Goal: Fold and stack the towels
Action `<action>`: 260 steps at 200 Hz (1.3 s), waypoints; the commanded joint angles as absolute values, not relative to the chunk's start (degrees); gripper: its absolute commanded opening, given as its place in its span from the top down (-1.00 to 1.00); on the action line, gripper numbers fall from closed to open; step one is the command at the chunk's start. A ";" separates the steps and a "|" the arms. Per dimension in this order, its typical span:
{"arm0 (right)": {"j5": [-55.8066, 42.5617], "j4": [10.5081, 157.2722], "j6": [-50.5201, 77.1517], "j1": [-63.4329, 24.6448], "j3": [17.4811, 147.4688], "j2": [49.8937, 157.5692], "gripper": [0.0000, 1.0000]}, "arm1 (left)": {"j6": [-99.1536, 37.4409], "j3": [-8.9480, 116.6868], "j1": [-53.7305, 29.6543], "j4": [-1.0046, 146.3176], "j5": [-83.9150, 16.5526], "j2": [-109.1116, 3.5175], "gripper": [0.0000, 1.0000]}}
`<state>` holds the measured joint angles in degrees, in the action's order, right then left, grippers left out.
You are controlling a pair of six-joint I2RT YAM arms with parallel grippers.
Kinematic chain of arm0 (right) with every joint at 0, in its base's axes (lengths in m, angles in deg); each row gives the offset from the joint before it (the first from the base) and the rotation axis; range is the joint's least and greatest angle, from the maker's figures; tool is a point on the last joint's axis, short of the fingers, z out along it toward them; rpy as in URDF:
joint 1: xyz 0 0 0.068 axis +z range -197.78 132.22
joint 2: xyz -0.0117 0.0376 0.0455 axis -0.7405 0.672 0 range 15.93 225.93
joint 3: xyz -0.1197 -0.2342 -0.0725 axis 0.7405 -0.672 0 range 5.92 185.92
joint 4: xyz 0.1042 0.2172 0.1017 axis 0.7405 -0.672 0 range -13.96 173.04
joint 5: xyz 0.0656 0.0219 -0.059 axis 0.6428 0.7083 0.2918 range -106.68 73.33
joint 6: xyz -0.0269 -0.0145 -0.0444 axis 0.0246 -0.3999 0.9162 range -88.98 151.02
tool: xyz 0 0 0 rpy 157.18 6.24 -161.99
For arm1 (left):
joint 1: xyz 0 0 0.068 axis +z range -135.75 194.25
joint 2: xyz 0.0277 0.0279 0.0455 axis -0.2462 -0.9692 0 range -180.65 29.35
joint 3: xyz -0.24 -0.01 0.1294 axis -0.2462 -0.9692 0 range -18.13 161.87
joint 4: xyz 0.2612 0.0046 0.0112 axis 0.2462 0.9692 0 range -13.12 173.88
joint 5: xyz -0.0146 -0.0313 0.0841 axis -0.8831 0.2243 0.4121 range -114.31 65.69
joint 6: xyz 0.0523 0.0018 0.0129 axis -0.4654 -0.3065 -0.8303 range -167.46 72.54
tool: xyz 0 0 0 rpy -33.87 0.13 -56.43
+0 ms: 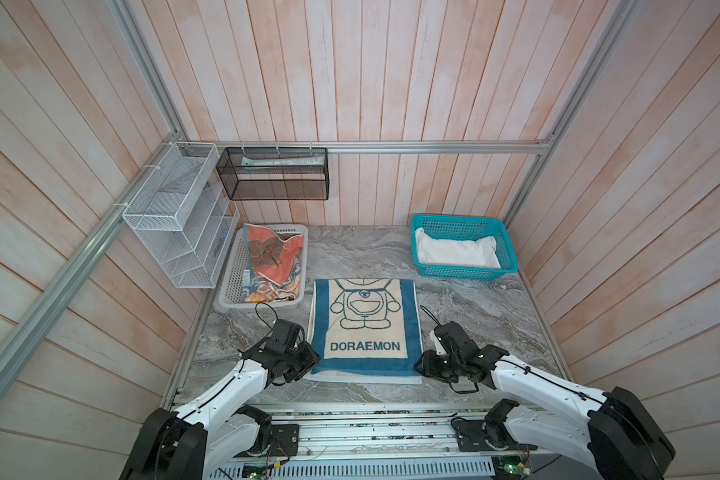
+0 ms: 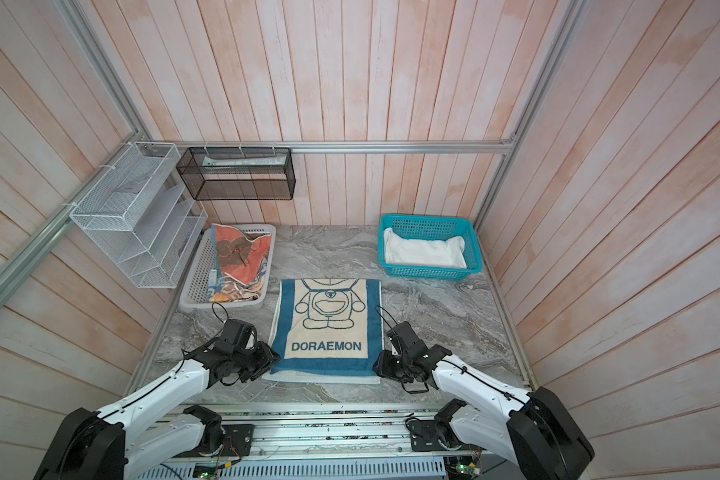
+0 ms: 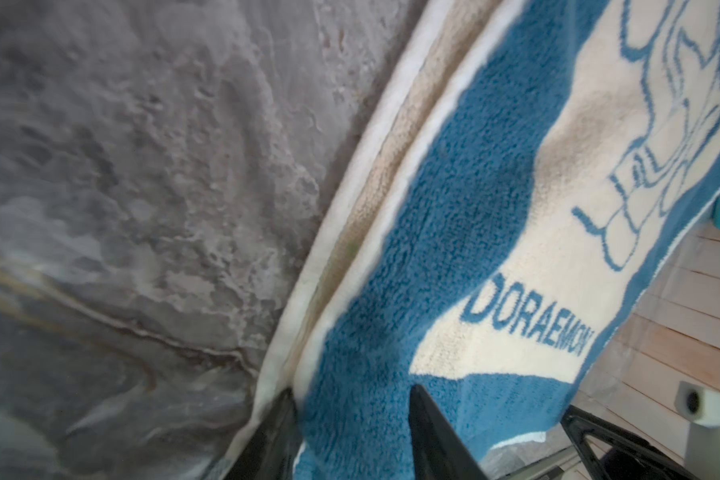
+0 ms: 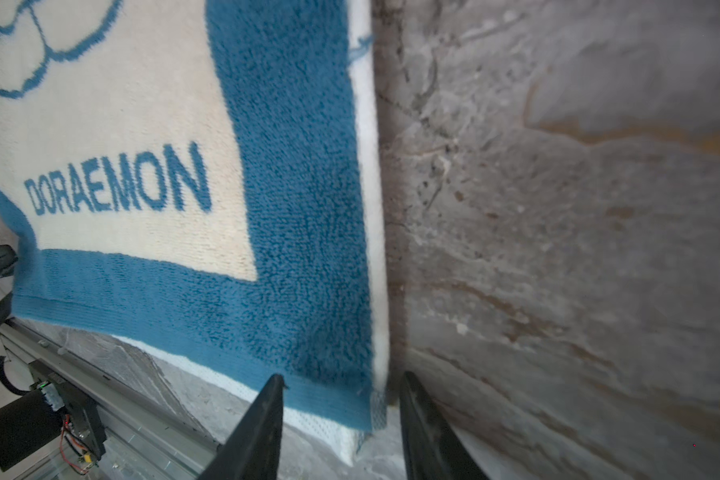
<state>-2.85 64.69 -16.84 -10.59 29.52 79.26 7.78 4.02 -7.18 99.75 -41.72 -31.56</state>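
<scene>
Grey marble table (image 1: 474,316). DORAEMON towel (image 1: 365,328) lies flat at centre near the front edge, doubled, with a white lower layer showing at the near edge. White basket (image 1: 231,270) at back left holds the crumpled coral towel (image 1: 275,253) on top of the block-lettered towel (image 1: 267,293). Teal basket (image 1: 466,272) at back right holds the white towel (image 1: 458,251). Left gripper (image 3: 352,392) is at the towel's near left corner, jaws apart and straddling the edge. Right gripper (image 4: 342,375) is at the near right corner, jaws apart with the corner between them, not pinched.
</scene>
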 commanded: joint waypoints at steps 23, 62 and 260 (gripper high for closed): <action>-3.16 64.52 -13.89 -11.03 30.70 84.39 0.59 | 11.89 1.32 -9.58 97.04 -44.36 -29.81 0.21; -8.00 57.47 -10.83 -11.56 35.13 82.98 0.94 | 10.71 7.26 -10.66 104.40 -40.40 -25.01 1.00; -4.83 53.67 -5.19 -11.81 37.62 87.21 0.75 | 5.10 6.89 -9.82 102.61 -44.62 -32.90 0.72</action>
<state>-5.93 52.67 -5.89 -11.51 38.35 86.87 5.70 6.99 -10.02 104.21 -43.71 -33.48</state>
